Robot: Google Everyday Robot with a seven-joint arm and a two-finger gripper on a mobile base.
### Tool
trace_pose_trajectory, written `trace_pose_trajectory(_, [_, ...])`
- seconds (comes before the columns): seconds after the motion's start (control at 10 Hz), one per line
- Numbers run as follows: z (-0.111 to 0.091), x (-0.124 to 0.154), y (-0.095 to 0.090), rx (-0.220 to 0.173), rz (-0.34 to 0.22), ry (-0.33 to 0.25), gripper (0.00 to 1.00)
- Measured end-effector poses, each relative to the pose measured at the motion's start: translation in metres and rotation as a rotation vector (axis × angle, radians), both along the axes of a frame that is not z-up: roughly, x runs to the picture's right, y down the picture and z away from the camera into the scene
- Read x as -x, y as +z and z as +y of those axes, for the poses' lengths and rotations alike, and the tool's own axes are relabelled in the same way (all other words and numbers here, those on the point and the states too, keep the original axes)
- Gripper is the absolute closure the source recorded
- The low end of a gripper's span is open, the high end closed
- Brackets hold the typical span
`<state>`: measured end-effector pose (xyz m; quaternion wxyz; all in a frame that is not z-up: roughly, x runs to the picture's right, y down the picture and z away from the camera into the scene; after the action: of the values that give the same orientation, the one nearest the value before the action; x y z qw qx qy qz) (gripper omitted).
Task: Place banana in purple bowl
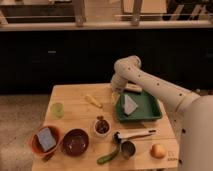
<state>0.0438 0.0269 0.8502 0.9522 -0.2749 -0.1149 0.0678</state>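
The banana (pixel 93 101) is small and pale yellow and lies on the wooden table (pixel 75 97), left of the green tray (pixel 150 114). The purple bowl (pixel 76 142) stands empty near the table's front left. My gripper (pixel 116 94) hangs over the tray's left edge, a short way right of the banana and far from the bowl. The arm reaches in from the right and bends down to it.
An orange bowl with a blue-grey sponge (pixel 46 140) stands left of the purple bowl. A green cup (pixel 57 109), a white cup (pixel 102 126), a green vegetable (pixel 108 156), a metal cup (pixel 128 149), a utensil (pixel 135 134) and a round orange fruit (pixel 158 150) lie about. The tray holds a pale packet (pixel 130 105).
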Motion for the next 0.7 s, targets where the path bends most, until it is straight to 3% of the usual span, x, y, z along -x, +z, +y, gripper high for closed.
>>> trace_pose_trajectory(0.7, [0.011, 0.027, 0.020, 0.029, 0.048, 0.011, 0.20])
